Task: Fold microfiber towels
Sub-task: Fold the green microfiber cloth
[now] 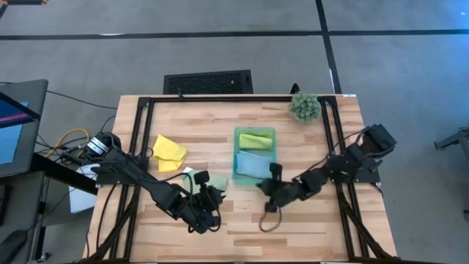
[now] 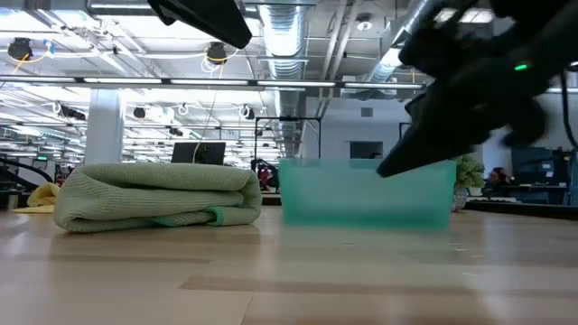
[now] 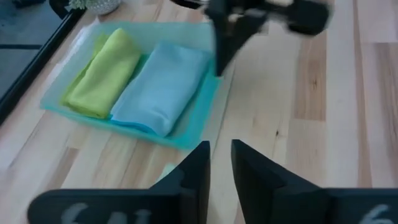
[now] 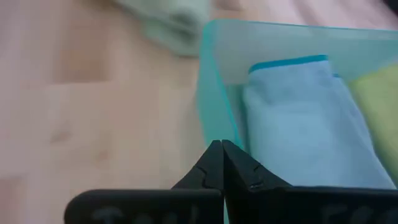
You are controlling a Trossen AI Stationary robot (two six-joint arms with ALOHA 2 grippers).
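A pale green towel [image 1: 214,181] lies folded on the table, left of the teal bin [image 1: 237,172]; it also shows in the low view [image 2: 158,194]. A lime green towel [image 3: 102,71] and a light blue towel [image 3: 163,84] lie folded side by side in the bin. A yellow towel [image 1: 168,152] lies crumpled at the left. My left gripper [image 3: 221,169] is slightly open and empty, near the pale green towel on its near side. My right gripper [image 4: 221,148] is shut, its tips at the middle of the bin's near side. My right gripper's shut fingertips [image 3: 219,59] slant down at the middle of the bin's near side, coming from the table's right. I cannot tell whether they touch the bin's wall.
A small spiky green plant [image 1: 304,107] stands at the far right of the table. Bare wood [image 1: 308,227] lies along the near edge. Black frame rails [image 1: 139,132] run along the table's left, far and right sides.
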